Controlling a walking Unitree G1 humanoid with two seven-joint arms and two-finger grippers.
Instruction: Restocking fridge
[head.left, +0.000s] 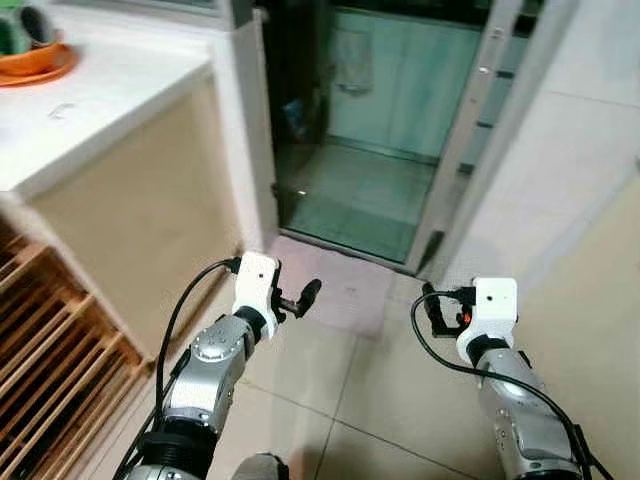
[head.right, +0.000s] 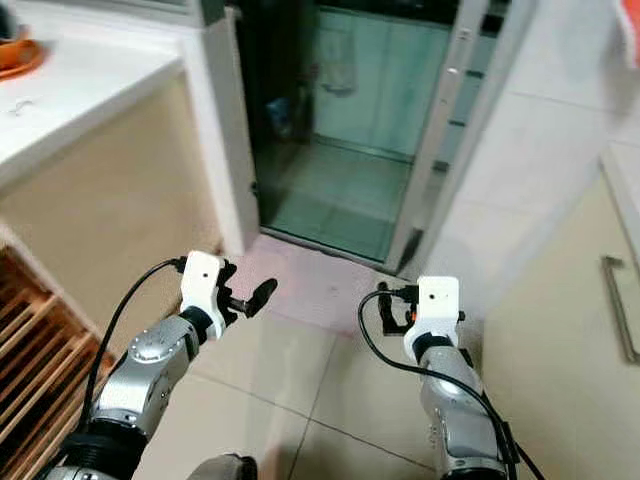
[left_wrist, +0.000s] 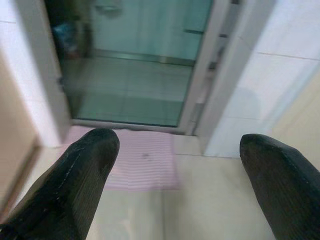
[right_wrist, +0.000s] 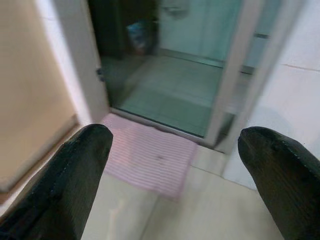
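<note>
The fridge of the task can not be made out among the things in view; the scene is a kitchen floor in front of a doorway. Behind the glass door (head.left: 470, 140), in the upper middle of the frame, the room is dim and greenish, and a dark blue thing near its left side is too blurred to name. At the upper left corner, an orange plate (head.left: 35, 65) sits on the white counter (head.left: 110, 95); it is cut off by the edge, and it holds a green thing that I can not identify. At the lower left, a wooden slatted rack (head.left: 45, 350) is also cut off.

The left gripper (left_wrist: 175, 165) hangs over the tiled floor, its 2 fingers spread wide apart and holding nothing. The right gripper (right_wrist: 175, 165) is the same, spread and empty. A pink striped mat (left_wrist: 142, 160) lies on the floor before the door, in the middle of the frame.
</note>
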